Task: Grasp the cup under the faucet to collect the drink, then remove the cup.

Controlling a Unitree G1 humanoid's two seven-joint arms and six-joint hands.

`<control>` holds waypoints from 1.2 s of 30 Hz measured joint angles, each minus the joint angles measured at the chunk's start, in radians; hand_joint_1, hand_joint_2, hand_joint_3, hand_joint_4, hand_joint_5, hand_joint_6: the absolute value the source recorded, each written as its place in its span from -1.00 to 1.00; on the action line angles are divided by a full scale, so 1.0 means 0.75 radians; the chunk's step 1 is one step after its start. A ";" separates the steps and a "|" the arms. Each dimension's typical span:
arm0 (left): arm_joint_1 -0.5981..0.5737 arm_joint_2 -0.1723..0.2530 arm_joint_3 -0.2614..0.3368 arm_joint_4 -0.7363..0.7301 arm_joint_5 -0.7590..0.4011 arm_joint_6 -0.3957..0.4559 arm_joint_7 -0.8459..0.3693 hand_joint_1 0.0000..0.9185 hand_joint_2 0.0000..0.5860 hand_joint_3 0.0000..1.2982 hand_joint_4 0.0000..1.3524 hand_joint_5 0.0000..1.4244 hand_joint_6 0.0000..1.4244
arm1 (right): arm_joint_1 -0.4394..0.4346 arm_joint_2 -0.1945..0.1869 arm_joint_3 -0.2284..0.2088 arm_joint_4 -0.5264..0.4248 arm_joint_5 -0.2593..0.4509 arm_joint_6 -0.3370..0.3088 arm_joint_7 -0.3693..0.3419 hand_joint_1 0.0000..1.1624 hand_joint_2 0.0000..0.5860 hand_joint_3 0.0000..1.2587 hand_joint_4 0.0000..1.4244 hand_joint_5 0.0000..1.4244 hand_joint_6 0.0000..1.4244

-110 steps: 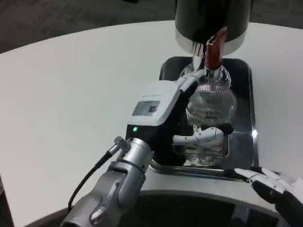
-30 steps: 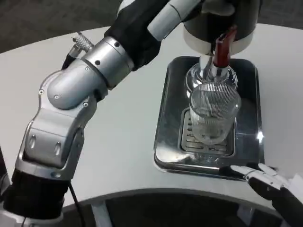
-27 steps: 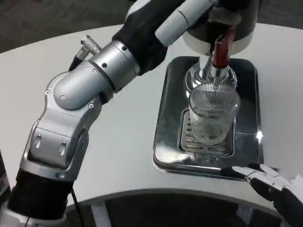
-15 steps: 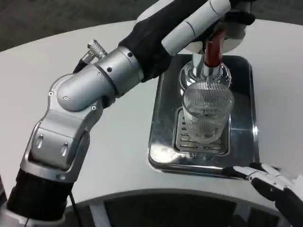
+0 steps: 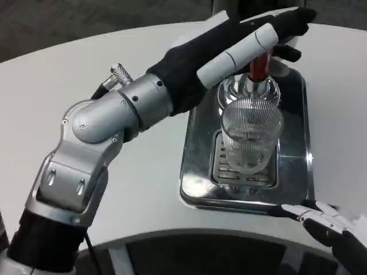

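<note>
A round white counter (image 5: 74,74) fills most of the view, evenly lit; beyond its curved edge lies dark grey carpet floor (image 5: 86,17).

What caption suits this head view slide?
Left hand reaches over the faucet's red lever above the cup.
</note>
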 measured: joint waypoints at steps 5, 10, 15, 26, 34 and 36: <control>0.000 0.010 -0.007 0.011 0.024 -0.040 -0.013 -1.00 -0.68 -0.78 -0.88 -0.73 -0.63 | 0.011 0.017 0.001 0.000 -0.001 -0.014 0.000 -0.17 0.54 -0.70 -0.80 -0.93 -1.00; 0.002 0.023 -0.020 0.013 0.055 -0.081 -0.022 -1.00 -0.69 -0.77 -0.88 -0.74 -0.65 | 0.030 0.022 0.001 0.000 -0.002 -0.029 0.000 -0.17 0.54 -0.70 -0.80 -0.93 -1.00; 0.004 0.038 -0.048 0.013 0.110 -0.139 -0.022 -1.00 -0.70 -0.79 -0.90 -0.76 -0.66 | 0.035 0.025 0.001 0.000 -0.003 -0.038 0.000 -0.17 0.54 -0.70 -0.80 -0.93 -1.00; 0.016 0.053 -0.070 0.014 0.214 -0.246 -0.017 -1.00 -0.71 -0.80 -0.98 -0.86 -0.85 | 0.017 0.027 0.023 -0.001 -0.004 -0.026 0.000 -0.17 0.54 -0.70 -0.80 -0.93 -1.00; 0.011 0.054 -0.099 0.054 0.265 -0.333 -0.010 -1.00 -0.75 -0.81 -1.00 -0.88 -0.87 | -0.021 0.029 0.042 0.000 -0.002 0.024 0.001 -0.17 0.54 -0.70 -0.81 -0.93 -1.00; 0.002 0.055 -0.106 0.072 0.275 -0.356 -0.009 -1.00 -0.75 -0.81 -1.00 -0.88 -0.87 | -0.037 0.034 0.046 0.000 0.004 0.049 0.001 -0.17 0.54 -0.70 -0.82 -0.93 -1.00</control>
